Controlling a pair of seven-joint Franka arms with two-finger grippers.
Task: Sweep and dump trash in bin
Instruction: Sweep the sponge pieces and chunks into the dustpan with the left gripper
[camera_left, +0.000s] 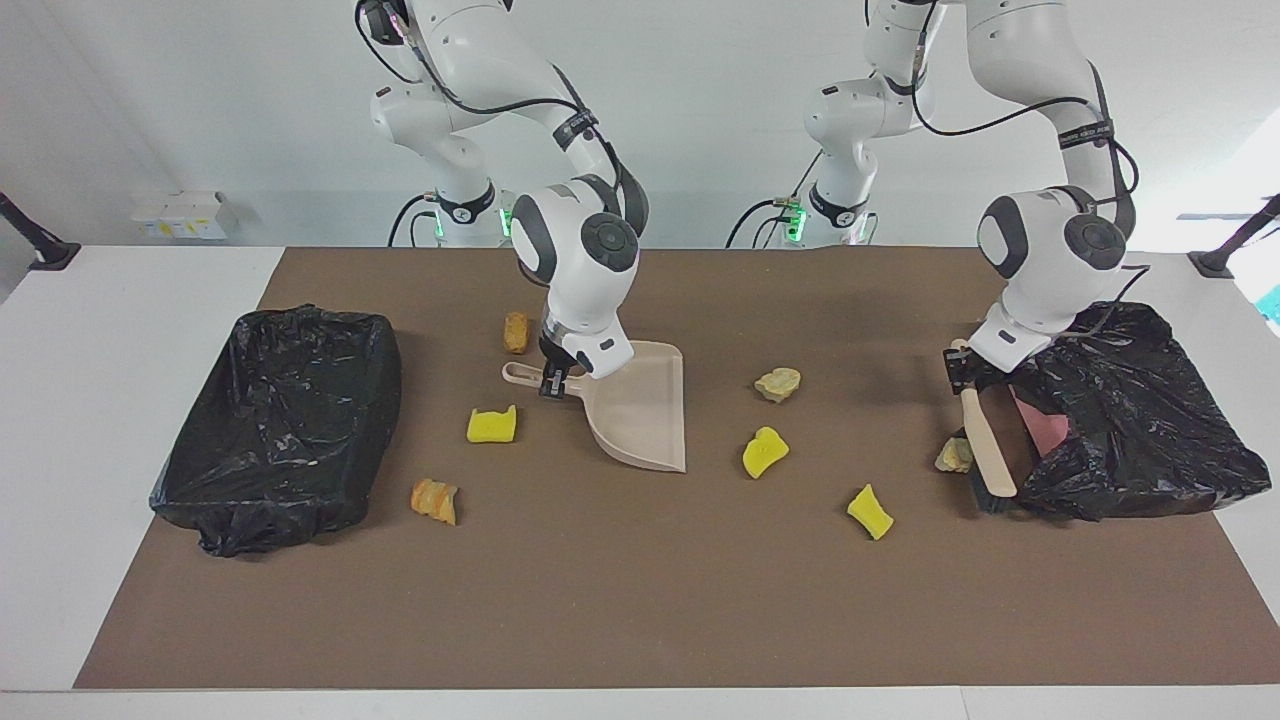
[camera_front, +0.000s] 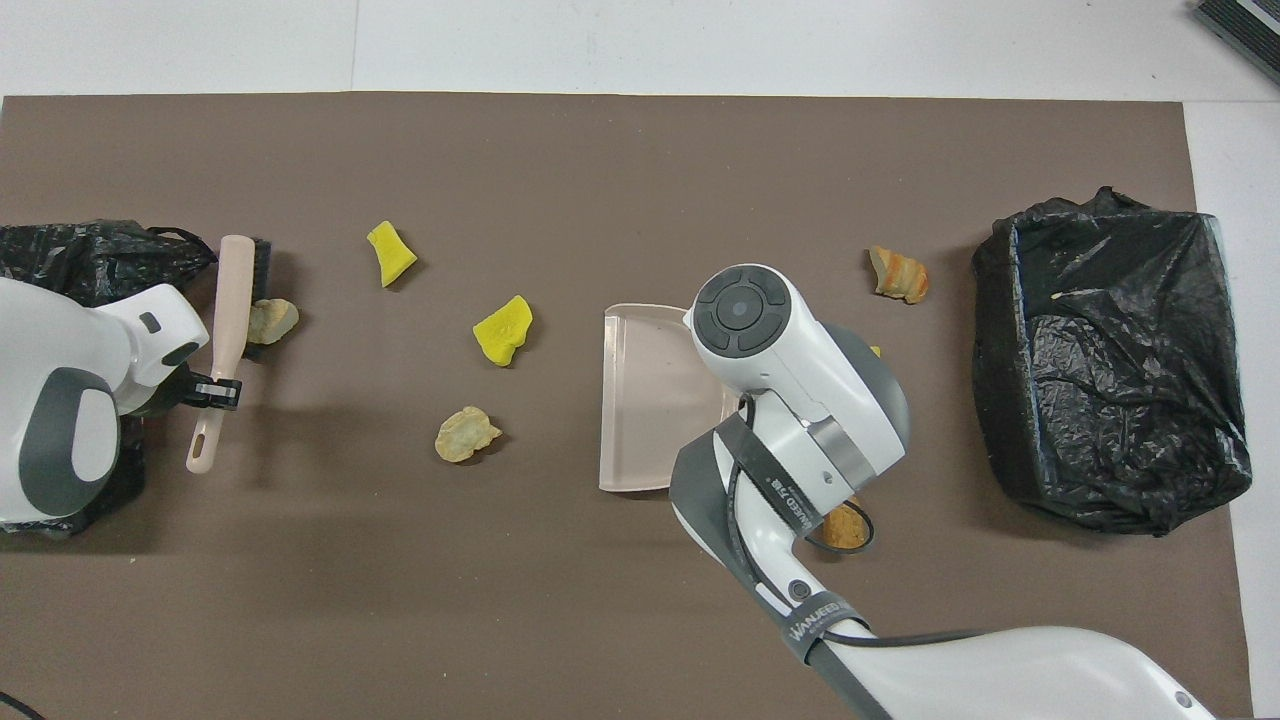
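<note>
My left gripper (camera_left: 962, 372) is shut on the handle of the beige brush (camera_left: 987, 452), whose bristles touch a tan chunk (camera_left: 954, 456) beside the black-lined bin (camera_left: 1140, 420) at the left arm's end. Overhead, the brush (camera_front: 235, 300) is against that chunk (camera_front: 272, 320). My right gripper (camera_left: 553, 382) is shut on the handle of the beige dustpan (camera_left: 645, 415), mid-table. Loose trash: yellow pieces (camera_left: 492, 425) (camera_left: 765, 451) (camera_left: 870, 511), another tan chunk (camera_left: 778, 383), a bread lump (camera_left: 434, 500) and an orange-brown lump (camera_left: 516, 331).
A second black-lined bin (camera_left: 285, 420) stands at the right arm's end of the brown mat (camera_left: 640, 600); it also shows in the overhead view (camera_front: 1110, 370). White table borders the mat.
</note>
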